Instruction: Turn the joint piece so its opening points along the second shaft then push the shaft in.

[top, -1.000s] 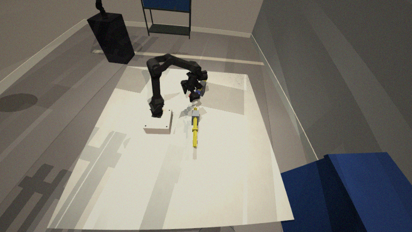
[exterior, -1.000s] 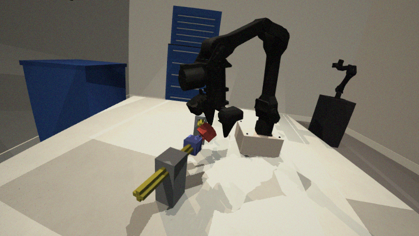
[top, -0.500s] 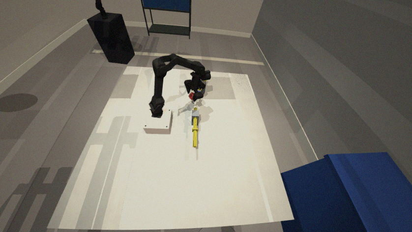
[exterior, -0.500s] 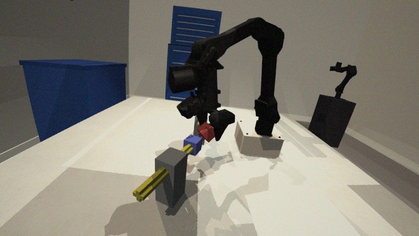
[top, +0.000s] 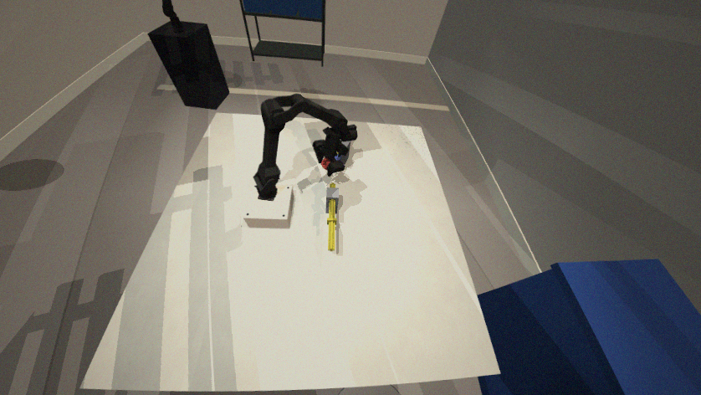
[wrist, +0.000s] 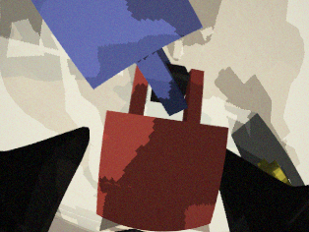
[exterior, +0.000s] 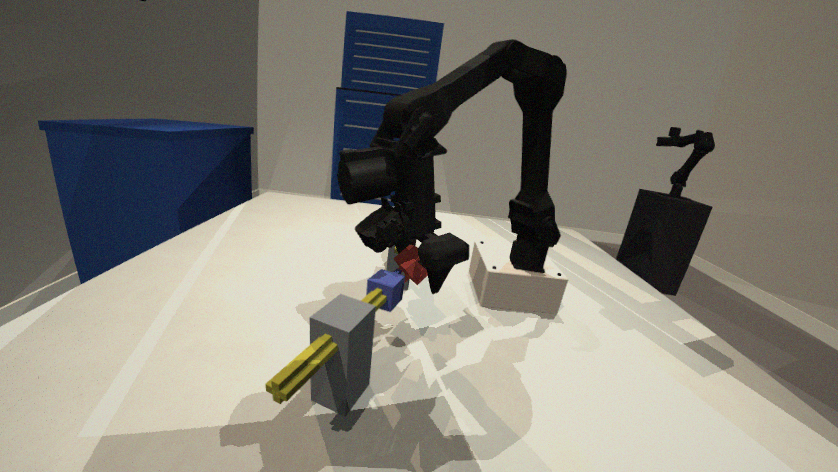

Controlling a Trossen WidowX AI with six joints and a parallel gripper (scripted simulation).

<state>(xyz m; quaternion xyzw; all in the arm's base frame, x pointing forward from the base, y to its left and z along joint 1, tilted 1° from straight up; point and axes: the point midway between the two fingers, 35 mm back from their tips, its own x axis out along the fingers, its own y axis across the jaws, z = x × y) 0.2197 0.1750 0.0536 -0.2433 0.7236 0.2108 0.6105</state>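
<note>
The red joint piece [top: 324,163] [exterior: 411,263] [wrist: 159,164] hangs on its hinge from the blue hinge part [top: 337,157] [exterior: 384,288] [wrist: 118,44], turned at an angle to it. Its opening is not visible. The fixed yellow shaft [exterior: 300,368] runs through the near grey block [exterior: 343,328] in the exterior view; the arm hides both in the top view. The second yellow shaft [top: 331,238] [wrist: 275,171], with a collar, lies through the other grey block [top: 332,192] [wrist: 256,133], apart from the red piece. My gripper [exterior: 418,270] [wrist: 153,144] is open, its fingers either side of the red piece.
The arm's pale base box [top: 267,211] [exterior: 521,293] stands beside the shafts. The white table [top: 294,314] [exterior: 175,328] carries the blocks. A blue cabinet [top: 622,314] [exterior: 146,170] stands past the table's edge. In the wrist view, the second block is close to the right finger.
</note>
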